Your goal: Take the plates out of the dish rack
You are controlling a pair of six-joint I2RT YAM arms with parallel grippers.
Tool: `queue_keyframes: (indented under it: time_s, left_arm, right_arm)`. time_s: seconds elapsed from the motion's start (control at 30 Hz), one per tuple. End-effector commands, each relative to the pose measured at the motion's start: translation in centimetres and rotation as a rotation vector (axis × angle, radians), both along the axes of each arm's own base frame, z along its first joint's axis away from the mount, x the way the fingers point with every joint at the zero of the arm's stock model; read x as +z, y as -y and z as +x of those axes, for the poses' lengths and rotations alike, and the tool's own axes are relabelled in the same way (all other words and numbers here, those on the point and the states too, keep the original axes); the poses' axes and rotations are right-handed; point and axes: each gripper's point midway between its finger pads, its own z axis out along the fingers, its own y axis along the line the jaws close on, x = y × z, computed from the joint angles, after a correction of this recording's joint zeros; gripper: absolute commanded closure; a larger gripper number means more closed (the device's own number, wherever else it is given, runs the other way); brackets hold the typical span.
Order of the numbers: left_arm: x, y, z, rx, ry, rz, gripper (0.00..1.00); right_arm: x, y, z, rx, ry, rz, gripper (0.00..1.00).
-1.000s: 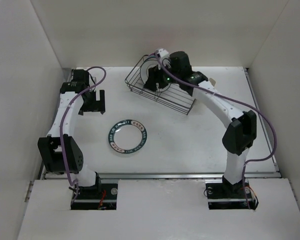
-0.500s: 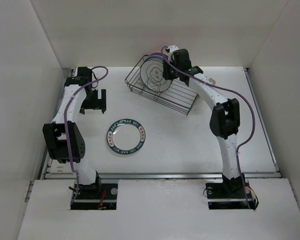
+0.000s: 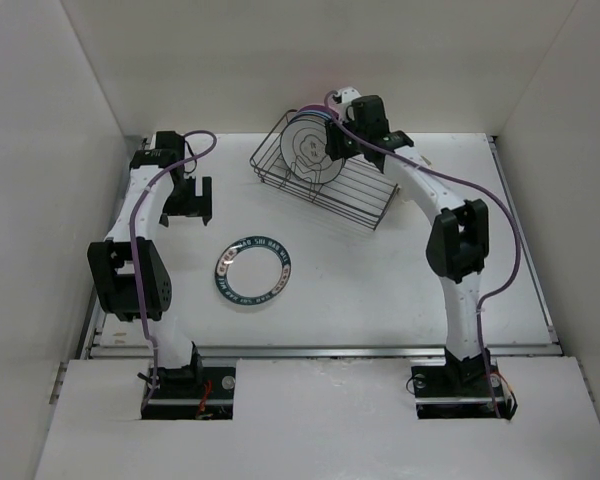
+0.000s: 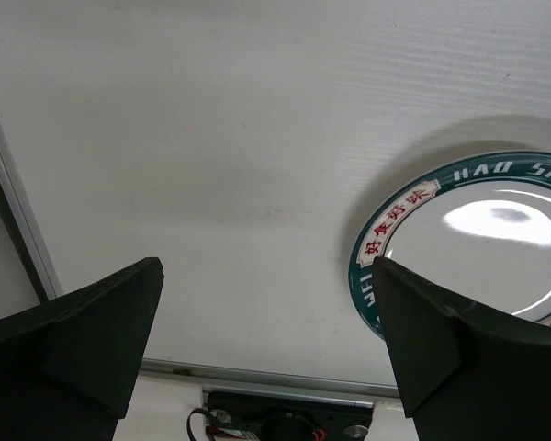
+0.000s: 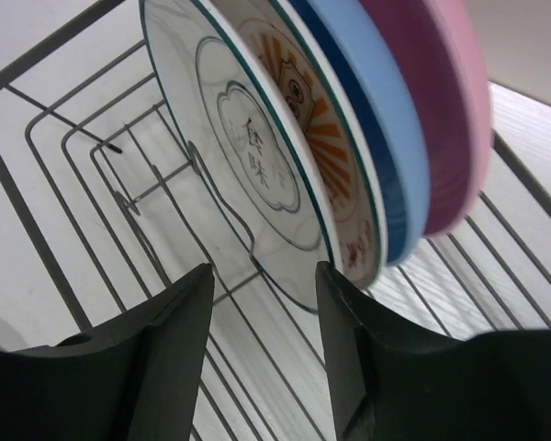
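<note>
Since a second ago the right gripper [image 5: 262, 294] has come down toward the plates. Its fingers stand partly open, framing the lower edge of the grey-rimmed plate [image 5: 257, 156] without clamping it. That plate stands upright in the dish rack [image 3: 355, 195], far centre. The left gripper [image 4: 266, 276] hangs wide open and empty over the table [image 4: 211, 138], left of the flat teal-rimmed plate [image 4: 459, 239].

The desk [image 3: 380, 290] has a flat, white, matte surface. Three plain white walls enclose it: left wall [image 3: 40, 150], back wall [image 3: 330, 60] and right wall [image 3: 570, 120]. A metal rail [image 3: 330, 351] runs along the near edge of the desk. A white board [image 3: 320, 425] lies in front of the rail. Lighting is even, with soft shadows.
</note>
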Motion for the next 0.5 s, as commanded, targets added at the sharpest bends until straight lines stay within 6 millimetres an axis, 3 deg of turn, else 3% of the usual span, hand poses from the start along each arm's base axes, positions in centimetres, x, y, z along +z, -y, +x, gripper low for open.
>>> queue_keyframes:
  time_s: [0.0, 0.3, 0.47]
  left_arm:
    - [1.0, -0.3, 0.2, 0.009, 0.011, 0.014, 0.05]
    - [0.4, -0.4, 0.0, 0.022, -0.006, 0.019, 0.05]
    - [0.1, -0.4, 0.1, 0.022, -0.016, 0.019, 0.05]
  right_arm:
    - [7.9, 2.9, 0.5, -0.078, 0.187, 0.011, 0.47]
    - [4.1, 2.0, 1.8, -0.063, 0.118, 0.001, 0.50]
    - [2.5, 1.1, 2.7, -0.038, 0.097, 0.005, 0.61]
